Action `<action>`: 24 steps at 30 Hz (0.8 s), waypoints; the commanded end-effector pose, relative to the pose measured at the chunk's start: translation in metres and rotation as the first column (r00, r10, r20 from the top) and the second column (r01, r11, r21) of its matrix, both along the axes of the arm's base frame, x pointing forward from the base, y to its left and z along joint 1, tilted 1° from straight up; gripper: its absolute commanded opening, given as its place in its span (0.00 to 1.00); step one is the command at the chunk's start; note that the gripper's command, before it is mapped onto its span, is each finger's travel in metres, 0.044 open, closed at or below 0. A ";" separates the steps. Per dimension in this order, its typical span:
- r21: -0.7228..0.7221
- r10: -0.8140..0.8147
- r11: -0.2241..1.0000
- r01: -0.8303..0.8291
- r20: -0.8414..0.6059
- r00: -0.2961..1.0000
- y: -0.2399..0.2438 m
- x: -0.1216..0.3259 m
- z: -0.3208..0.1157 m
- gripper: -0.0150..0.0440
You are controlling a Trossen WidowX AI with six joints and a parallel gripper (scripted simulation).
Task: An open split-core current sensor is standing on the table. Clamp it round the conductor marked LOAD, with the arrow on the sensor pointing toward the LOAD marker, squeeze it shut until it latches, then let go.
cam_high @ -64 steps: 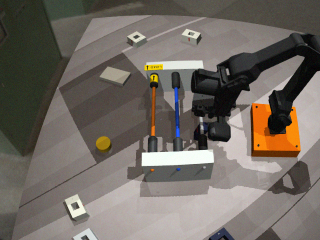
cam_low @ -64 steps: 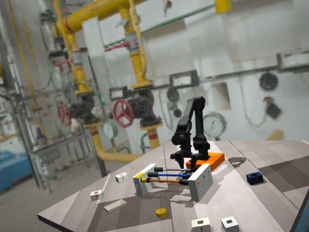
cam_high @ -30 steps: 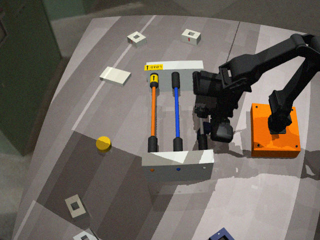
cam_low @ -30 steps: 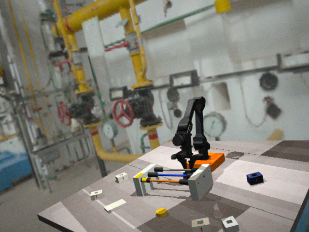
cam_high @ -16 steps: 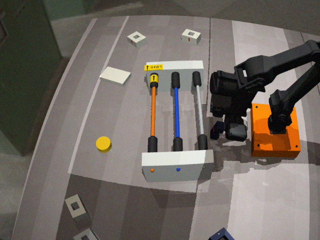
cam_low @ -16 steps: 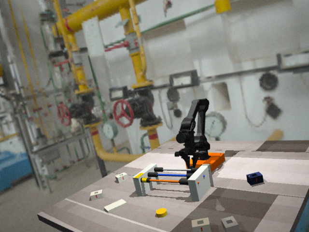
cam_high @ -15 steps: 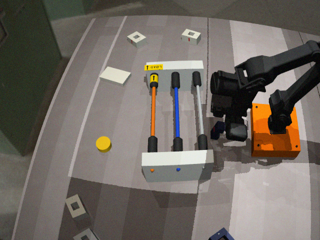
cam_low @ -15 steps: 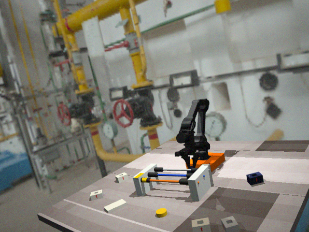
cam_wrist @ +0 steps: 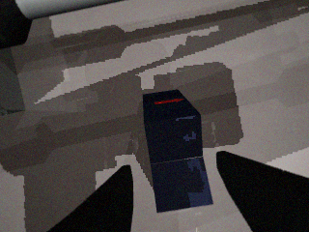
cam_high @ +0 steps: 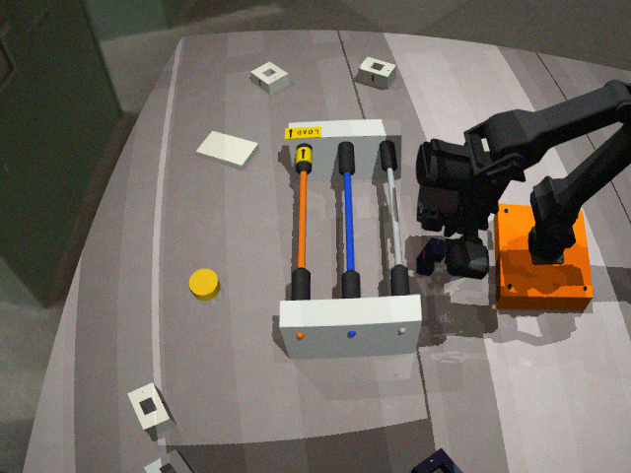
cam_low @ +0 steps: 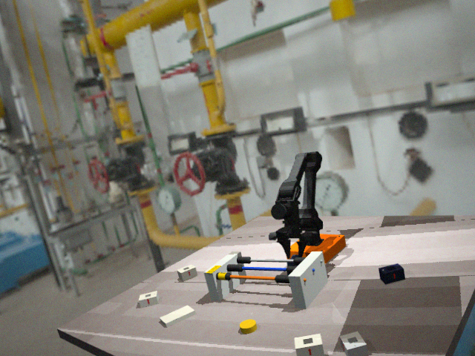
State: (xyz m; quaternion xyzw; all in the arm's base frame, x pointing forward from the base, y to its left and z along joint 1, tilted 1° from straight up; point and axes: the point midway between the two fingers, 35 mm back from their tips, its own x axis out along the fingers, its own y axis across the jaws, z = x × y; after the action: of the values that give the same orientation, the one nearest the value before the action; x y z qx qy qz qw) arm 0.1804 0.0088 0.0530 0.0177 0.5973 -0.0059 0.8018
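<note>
Conductors (cam_high: 349, 224) (cam_low: 264, 268) span between end blocks (cam_high: 351, 310) (cam_low: 311, 279)

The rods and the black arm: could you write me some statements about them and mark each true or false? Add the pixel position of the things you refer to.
1. The blue rod (cam_high: 349, 219) (cam_low: 268, 268) runs between the orange rod (cam_high: 303, 219) (cam_low: 253, 277) and the grey rod (cam_high: 394, 219) (cam_low: 270, 260) (cam_wrist: 63, 6). True.
2. The hand (cam_high: 447, 236) (cam_low: 295, 256) (cam_wrist: 174, 165) is shut on the dark blue sensor (cam_high: 430, 255) (cam_wrist: 174, 140). False: its fingers stand apart, with gaps beside the sensor.
3. The LOAD label (cam_high: 303, 133) (cam_low: 213, 269) is by the orange rod's end. True.
4. A sensor is clamped round the orange rod. False: none is on it.
5. The arm's base (cam_high: 509, 300) (cam_low: 337, 245) is orange. True.
</note>
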 end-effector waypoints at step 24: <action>-0.122 0.738 0.639 -0.760 -0.183 0.649 -0.002 -0.005 0.057 0.80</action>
State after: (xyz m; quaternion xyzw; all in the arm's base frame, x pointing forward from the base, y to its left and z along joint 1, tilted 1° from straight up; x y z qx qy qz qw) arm 0.1668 0.0077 0.1069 -0.1366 0.6076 0.1127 0.7743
